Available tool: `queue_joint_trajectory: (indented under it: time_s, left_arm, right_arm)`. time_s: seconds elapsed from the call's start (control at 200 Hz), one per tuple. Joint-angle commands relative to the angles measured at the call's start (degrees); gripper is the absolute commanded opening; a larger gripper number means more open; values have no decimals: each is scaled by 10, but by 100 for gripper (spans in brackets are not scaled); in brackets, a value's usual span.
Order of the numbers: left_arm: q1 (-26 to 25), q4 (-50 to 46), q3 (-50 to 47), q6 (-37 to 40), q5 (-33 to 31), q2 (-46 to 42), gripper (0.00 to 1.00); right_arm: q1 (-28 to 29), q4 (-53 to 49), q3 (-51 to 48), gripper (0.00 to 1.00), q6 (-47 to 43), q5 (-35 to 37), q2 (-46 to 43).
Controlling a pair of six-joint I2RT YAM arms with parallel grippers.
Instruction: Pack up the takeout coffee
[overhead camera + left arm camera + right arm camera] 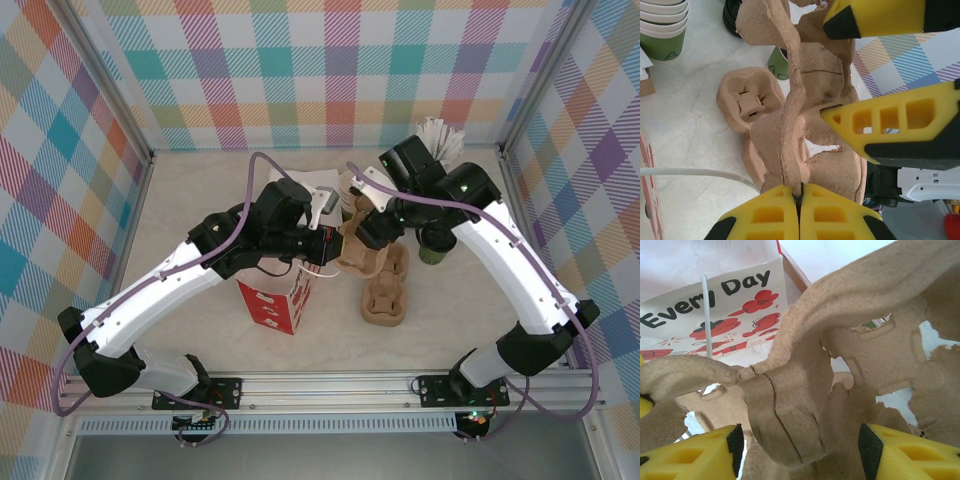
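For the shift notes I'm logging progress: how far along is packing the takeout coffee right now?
Done: nothing packed yet; the takeout coffee stands outside the pulp carrier. In hand: the left end effector is shut on the carrier's edge, the right end effector open astride it. Left: seat the cup in a well, then probably load the paper bag.

left claw [341, 243] + right claw [366, 226]: at pulp carrier [388, 300] | paper cup [433, 253]: near carrier
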Motion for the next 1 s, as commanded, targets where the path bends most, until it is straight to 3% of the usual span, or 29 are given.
queue_joint_trajectory:
  time_s: [0.0,0.405,0.695,0.735,1.0]
  left_arm:
    - [-9,12,13,6,12,-11,0]
    - [-9,6,16,3,3,-12,0]
    - [-9,-6,17,0,-15,-25,25]
    - [-9,-11,18,0,-25,-30,32]
    - [-9,-29,-13,-25,-118,-111,48]
  right_arm:
    - [3,11,-9,59,-7,-21,4]
    - [3,0,-12,39,-10,-25,1]
    - [3,-4,-14,37,-11,-13,2]
    - [3,-3,-14,36,-10,-11,2]
    - [3,-11,15,34,-1,-25,15]
